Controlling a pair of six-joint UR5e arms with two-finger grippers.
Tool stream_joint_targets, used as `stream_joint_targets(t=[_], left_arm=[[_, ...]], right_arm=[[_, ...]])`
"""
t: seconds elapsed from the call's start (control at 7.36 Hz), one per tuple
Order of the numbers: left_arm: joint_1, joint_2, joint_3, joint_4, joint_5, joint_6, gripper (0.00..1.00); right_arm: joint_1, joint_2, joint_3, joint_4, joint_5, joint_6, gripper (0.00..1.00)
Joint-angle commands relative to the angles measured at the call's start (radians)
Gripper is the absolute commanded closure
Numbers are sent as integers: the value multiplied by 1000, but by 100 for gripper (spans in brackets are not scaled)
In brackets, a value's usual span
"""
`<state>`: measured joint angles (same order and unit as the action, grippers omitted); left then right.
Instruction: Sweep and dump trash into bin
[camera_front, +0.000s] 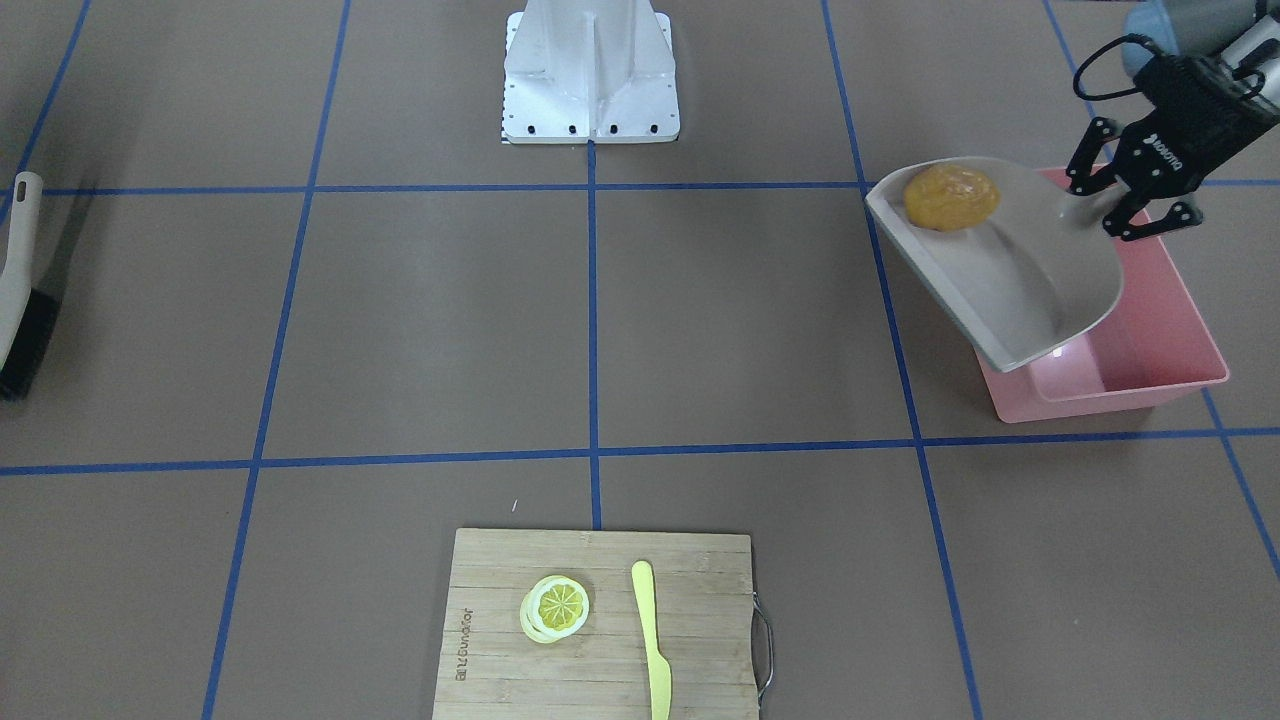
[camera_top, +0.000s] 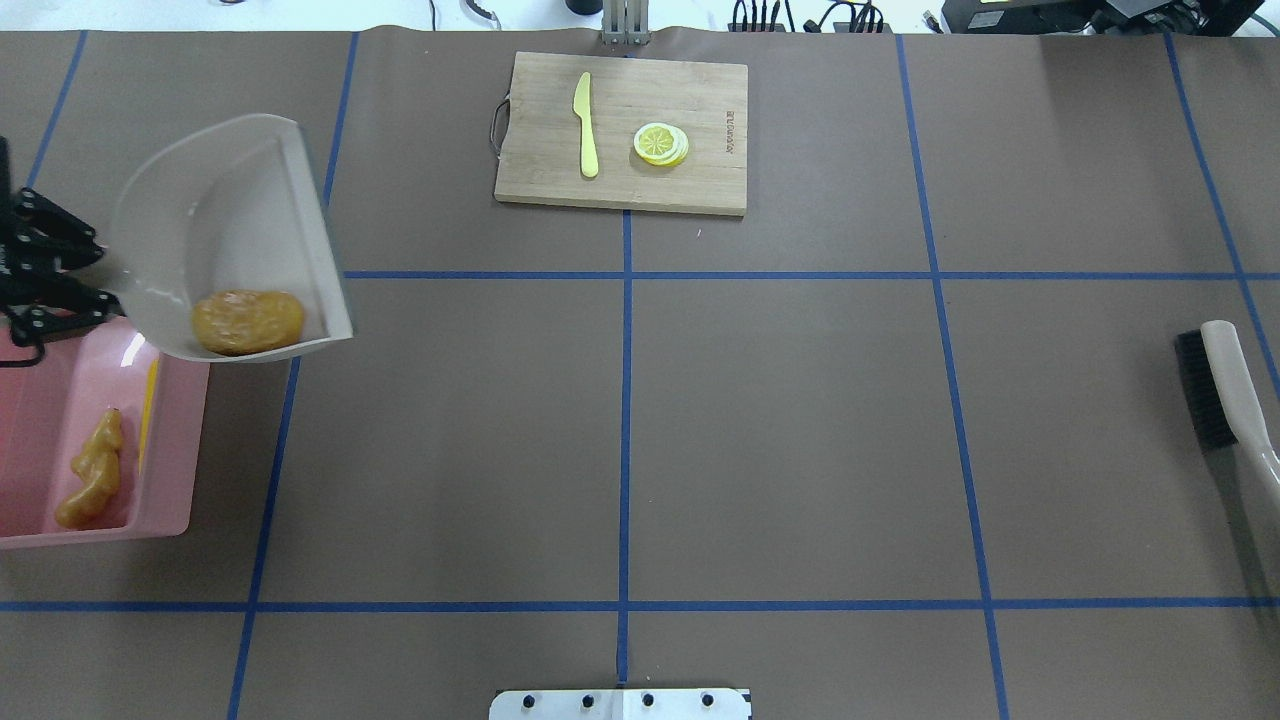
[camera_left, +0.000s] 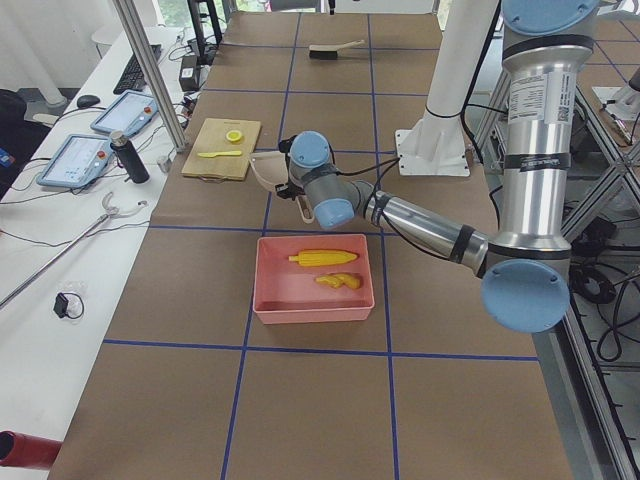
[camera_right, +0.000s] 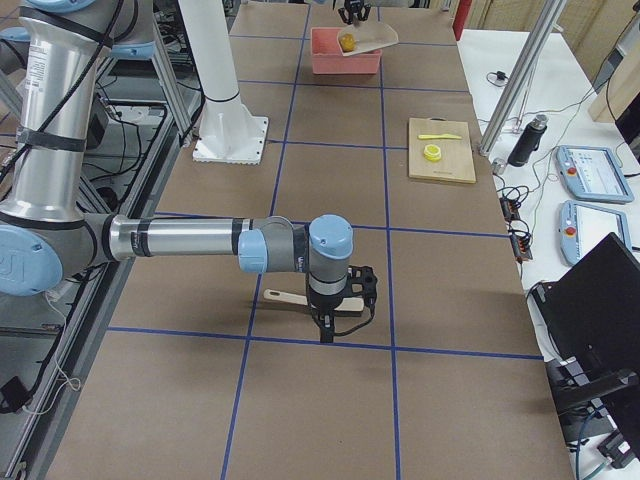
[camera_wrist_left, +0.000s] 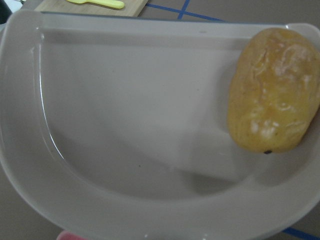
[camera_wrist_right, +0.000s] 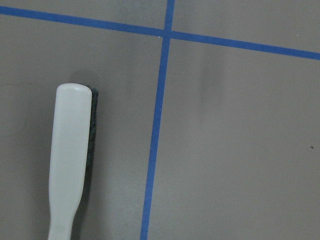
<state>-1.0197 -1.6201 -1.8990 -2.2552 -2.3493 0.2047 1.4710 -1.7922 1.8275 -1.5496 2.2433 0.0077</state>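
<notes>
My left gripper (camera_front: 1100, 205) is shut on the handle of a beige dustpan (camera_front: 1020, 290) and holds it tilted in the air over the far end of the pink bin (camera_front: 1100, 395). The tan-brown potato (camera_front: 952, 197) lies inside the pan against its side wall, near the straight lip; it fills the right of the left wrist view (camera_wrist_left: 274, 90). The corn cob (camera_left: 323, 258) and the ginger root (camera_top: 90, 470) lie in the bin. My right gripper (camera_right: 335, 310) hovers over the handle of a brush (camera_top: 1225, 390); it is open.
A wooden cutting board (camera_top: 700, 190) at the table's far middle carries a lemon slice (camera_top: 661, 144) and a pale yellow knife (camera_top: 586, 125). The white robot base (camera_front: 590, 75) stands at the near middle. The brush lies at the table's right end.
</notes>
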Motion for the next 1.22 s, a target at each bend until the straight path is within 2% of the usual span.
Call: stream_joint_targets(t=[0.0,0.27,0.41,0.54,0.68,0.82,1.09], left_arm=[[178,-171,53,80,137,2,100],[152,-123,12,74,130,5,100],[101,-60,-27,71,128,12,100],[20,34,-55,71,84,68,100],[-81,120,-54,69,24,158,100],[-205,219,-52,68,16,314,100],[-414,339,-35,66,18,630,100]], right_arm=[[2,-4,4,-1,16,6,0],[2,-6,4,-7,24,8,0],[2,-7,4,-7,29,9,0],[2,-3,4,-3,27,11,0],[2,-1,4,-3,29,11,0],[2,-1,4,-4,32,12,0],[2,-3,3,-6,39,12,0]])
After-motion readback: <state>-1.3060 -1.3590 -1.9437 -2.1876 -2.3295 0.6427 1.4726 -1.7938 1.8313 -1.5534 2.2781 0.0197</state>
